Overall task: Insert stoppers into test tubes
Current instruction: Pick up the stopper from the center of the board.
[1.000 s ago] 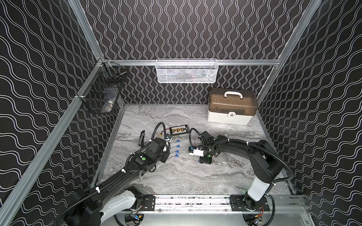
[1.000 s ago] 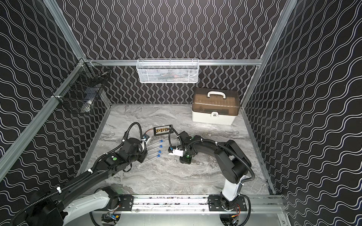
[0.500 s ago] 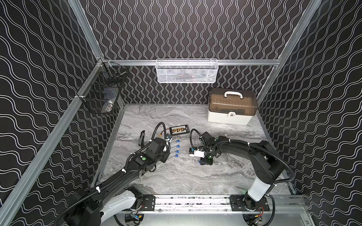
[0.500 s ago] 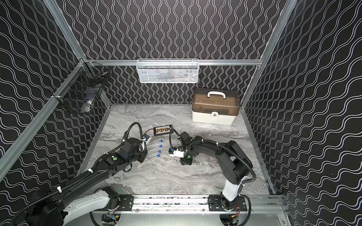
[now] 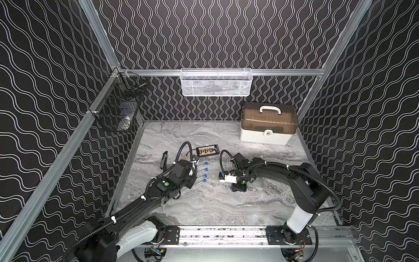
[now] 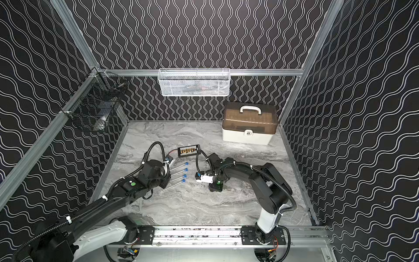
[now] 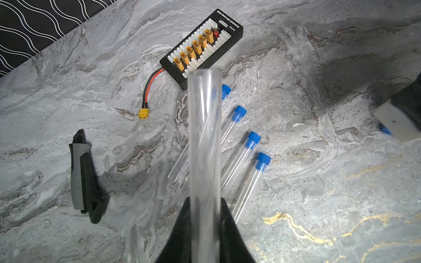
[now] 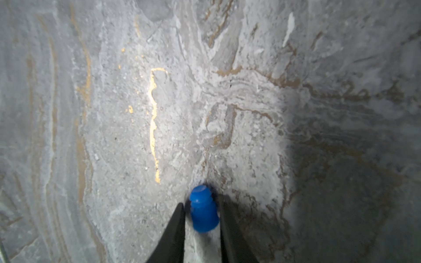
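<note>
Grey marbled surface (image 5: 215,204), walled on three sides, bare toward the front rail (image 5: 222,232); four stoppered test tubes (image 7: 239,162) lie side by side at its middle. The left pincer (image 7: 205,205) is clamped tight on a fifth, uncapped tube (image 7: 205,136) above them. The right pincer (image 8: 201,201), low over open surface, stands narrowly apart around a loose blue stopper (image 8: 202,211); whether it pinches, I cannot tell.

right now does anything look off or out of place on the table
Nothing spilled or broken. Four capped tubes lie in a tidy fan; the uncapped tube sits straight in the left gripper. Only the connector board and the black-grey tool look unrelated.
</note>
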Tool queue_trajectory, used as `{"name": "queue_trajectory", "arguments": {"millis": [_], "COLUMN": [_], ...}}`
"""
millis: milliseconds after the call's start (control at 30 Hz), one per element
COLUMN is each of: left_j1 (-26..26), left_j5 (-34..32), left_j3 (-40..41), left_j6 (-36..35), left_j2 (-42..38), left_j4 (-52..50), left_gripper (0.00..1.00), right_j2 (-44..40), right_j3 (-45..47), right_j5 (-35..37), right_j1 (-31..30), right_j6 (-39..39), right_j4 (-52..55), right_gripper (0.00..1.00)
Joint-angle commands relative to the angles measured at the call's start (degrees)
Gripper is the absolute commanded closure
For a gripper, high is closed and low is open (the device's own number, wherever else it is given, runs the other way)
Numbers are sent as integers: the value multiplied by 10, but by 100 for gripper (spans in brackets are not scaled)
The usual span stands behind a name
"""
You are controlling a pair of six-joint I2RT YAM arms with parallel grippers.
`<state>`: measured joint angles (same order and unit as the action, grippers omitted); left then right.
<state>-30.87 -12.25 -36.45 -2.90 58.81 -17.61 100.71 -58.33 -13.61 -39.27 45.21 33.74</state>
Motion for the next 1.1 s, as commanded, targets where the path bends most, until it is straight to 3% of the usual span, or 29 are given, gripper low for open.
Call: {"name": "queue_trajectory", "arguments": {"millis": [0,500,633,800,933,1067], "left_j1": [1,1,-1,-35,-70,-98], "left_j5": [0,17,73,105,100,80], "left_j3": [1,-4,-15,-4,12,8], "left_j6": [-3,-40,-119,-268,-366,-408], "left_j2": [1,-10,-6,-13,-12,11], "left_j4": [20,2,-8,-8,-1,10], "left_gripper": [100,100,100,100,100,100], "right_j2": [3,-8,-53,-98,-140,-141], "right_j3": [3,-10,-27,-59,-83,-127], "right_j5": [-11,-38,-59,-34,-34,-67], "right_j1": [0,1,8,8,8,4], "right_j6": [13,-5,-46,-111,-180,-237], "right_j4": [26,41,74,160,198,240], "right_gripper": [76,90,90,91,91,91]}}
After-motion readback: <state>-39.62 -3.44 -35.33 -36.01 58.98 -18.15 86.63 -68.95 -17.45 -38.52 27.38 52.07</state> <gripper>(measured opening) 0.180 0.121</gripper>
